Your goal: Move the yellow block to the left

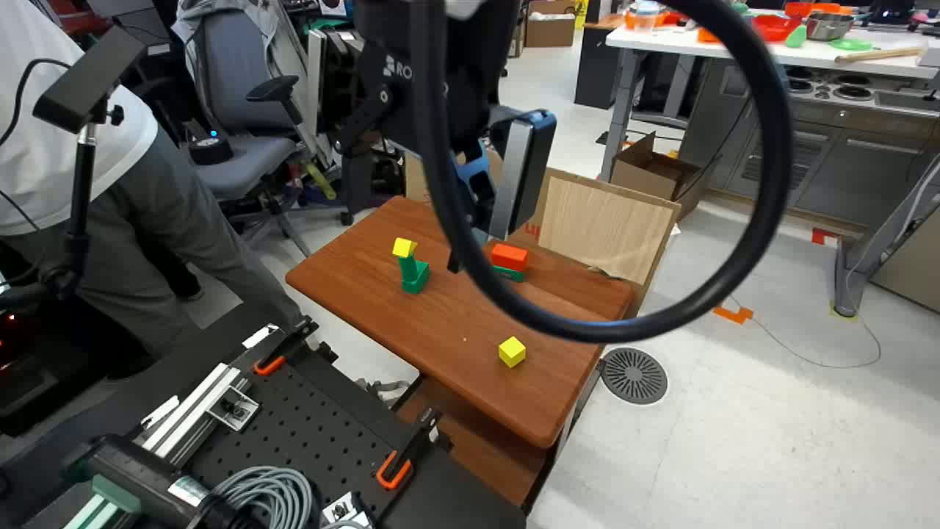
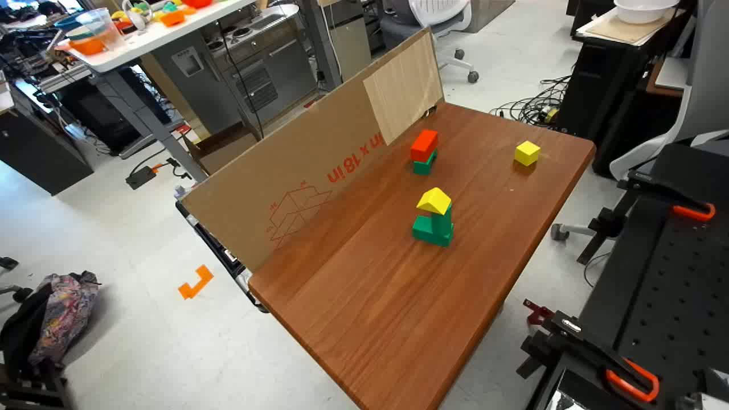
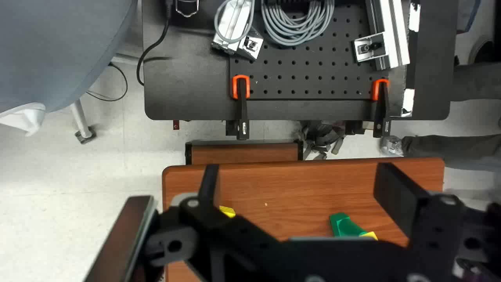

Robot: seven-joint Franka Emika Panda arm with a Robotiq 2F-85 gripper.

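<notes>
“RO” on spread gripper, inverted “18 in” on cardboard, yellow block on table

A robotics lab, I'd say: a gripper hangs over the wooden worktop, and near left in an exterior view clamps pin down a perforated black board bearing coiled cable. Far right I see a compact kitchen unit with burners.

Bright yellow cube, brown wood-grained tabletop, red block, green blocks.
</notes>
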